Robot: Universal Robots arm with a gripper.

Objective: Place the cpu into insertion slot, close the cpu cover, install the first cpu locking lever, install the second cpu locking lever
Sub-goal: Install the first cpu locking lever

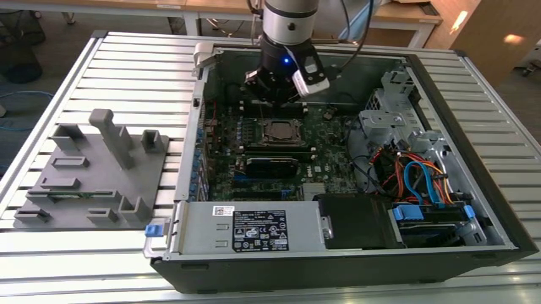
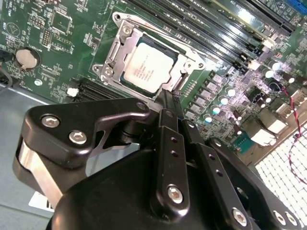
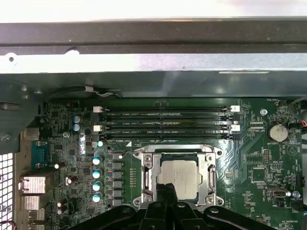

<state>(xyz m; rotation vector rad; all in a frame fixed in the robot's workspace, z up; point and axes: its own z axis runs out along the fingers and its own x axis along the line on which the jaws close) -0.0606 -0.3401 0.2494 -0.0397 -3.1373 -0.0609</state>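
Observation:
The cpu (image 2: 146, 67), a flat silver-grey square, lies in the insertion slot (image 2: 103, 71) on the green motherboard. The cpu cover (image 2: 125, 42), a silver frame with a square window, lies flat around the chip. My gripper (image 2: 168, 101) is shut with nothing between its black fingers, and the tips hover just over one edge of the socket. In the first wrist view the cpu (image 3: 181, 173) sits inside the cover (image 3: 146, 168), with my gripper (image 3: 165, 190) overlapping the chip's near corner. In the exterior view my gripper (image 1: 272, 100) hangs inside the open case, just behind the socket (image 1: 279, 132).
Long black memory slots (image 3: 165, 122) run beside the socket. A coin battery (image 3: 276, 132) sits on the board. The case wall (image 3: 153, 62) stands close behind. A labelled power supply (image 1: 253, 231), cables (image 1: 422, 183) and a grey fixture (image 1: 93, 171) lie around.

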